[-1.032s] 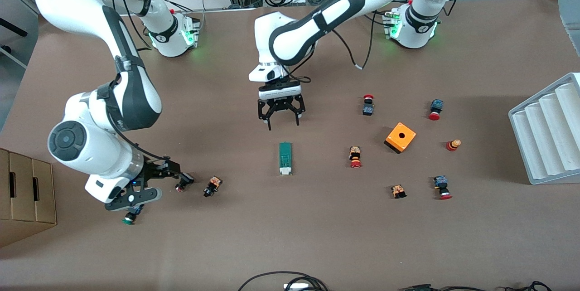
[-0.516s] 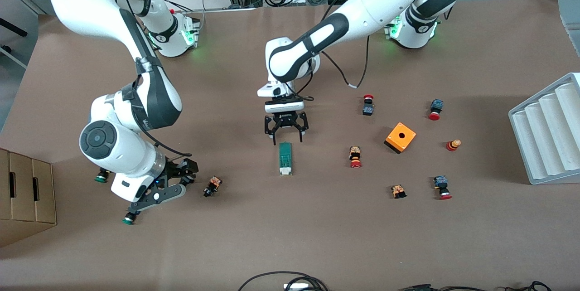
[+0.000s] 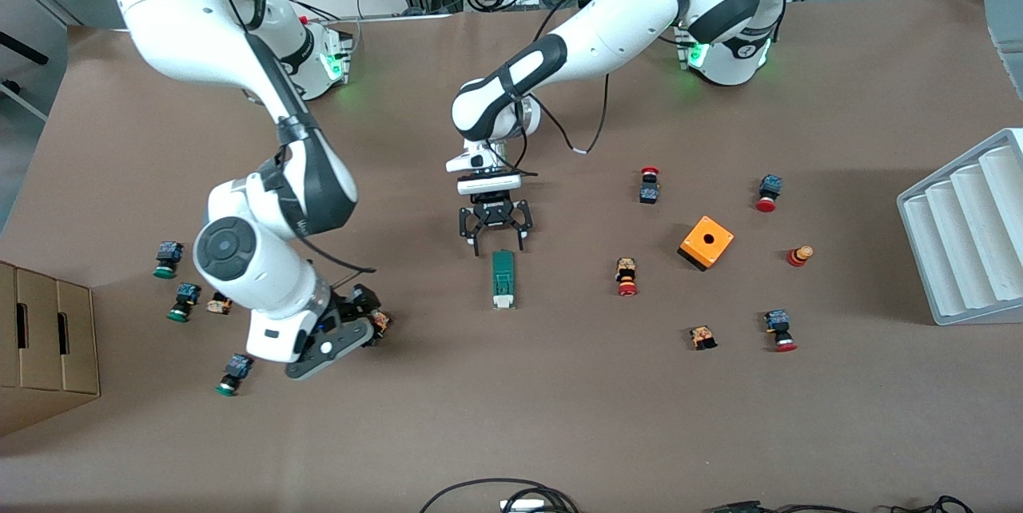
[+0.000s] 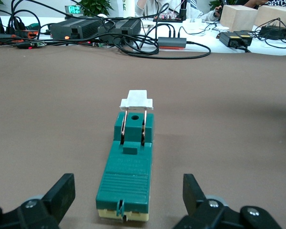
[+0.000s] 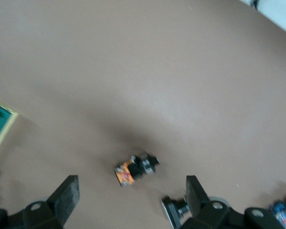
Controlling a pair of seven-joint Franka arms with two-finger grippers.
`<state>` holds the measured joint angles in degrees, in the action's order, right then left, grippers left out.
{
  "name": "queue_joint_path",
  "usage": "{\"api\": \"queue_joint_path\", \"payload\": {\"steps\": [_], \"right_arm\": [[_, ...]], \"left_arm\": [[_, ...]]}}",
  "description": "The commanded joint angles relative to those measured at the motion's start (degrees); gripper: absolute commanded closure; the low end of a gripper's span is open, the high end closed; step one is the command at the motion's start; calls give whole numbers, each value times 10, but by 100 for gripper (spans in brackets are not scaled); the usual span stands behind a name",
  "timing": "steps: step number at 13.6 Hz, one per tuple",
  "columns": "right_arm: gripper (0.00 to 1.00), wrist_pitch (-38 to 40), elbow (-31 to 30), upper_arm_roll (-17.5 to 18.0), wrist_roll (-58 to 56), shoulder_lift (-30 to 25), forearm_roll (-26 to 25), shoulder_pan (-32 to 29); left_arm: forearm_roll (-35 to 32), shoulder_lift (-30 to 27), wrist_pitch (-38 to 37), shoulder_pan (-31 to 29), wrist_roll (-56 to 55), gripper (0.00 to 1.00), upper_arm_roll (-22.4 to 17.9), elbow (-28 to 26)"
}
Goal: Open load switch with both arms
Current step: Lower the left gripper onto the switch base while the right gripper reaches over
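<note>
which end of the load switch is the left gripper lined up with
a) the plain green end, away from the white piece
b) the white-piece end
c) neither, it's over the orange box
a: the left gripper hangs with open jaws just off the plain green end of the load switch; in the left wrist view the white piece sits at the end away from it.

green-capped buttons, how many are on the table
3, all toward the right arm's end of the table: one button farthest from the front camera, another nearer, the last nearest. The right arm may hide more.
</note>
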<state>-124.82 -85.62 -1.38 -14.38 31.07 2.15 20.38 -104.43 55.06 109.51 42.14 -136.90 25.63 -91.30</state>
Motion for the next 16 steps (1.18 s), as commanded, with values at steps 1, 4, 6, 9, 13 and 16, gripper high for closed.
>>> {"api": "queue_joint_path", "payload": {"steps": [1,4,6,9,13,16], "right_arm": [[0,-24,38,-9,-11,27,11,27],[0,-49,38,-12,-37,40,9,45],[0,-62,39,-13,-64,46,9,48],[0,-74,39,-13,-96,51,7,61],[0,-96,39,-27,-145,63,-8,84],[1,-103,39,-28,-160,69,-22,105]], "left_arm": [[-23,16,-6,10,-7,1,-22,22],[-55,39,-6,12,-10,1,-37,30],[-68,55,-6,12,-21,1,-38,49],[-67,55,-6,12,-27,1,-38,52],[-67,56,-6,13,-39,1,-38,52],[-71,57,-6,19,-63,1,-38,52]]}}
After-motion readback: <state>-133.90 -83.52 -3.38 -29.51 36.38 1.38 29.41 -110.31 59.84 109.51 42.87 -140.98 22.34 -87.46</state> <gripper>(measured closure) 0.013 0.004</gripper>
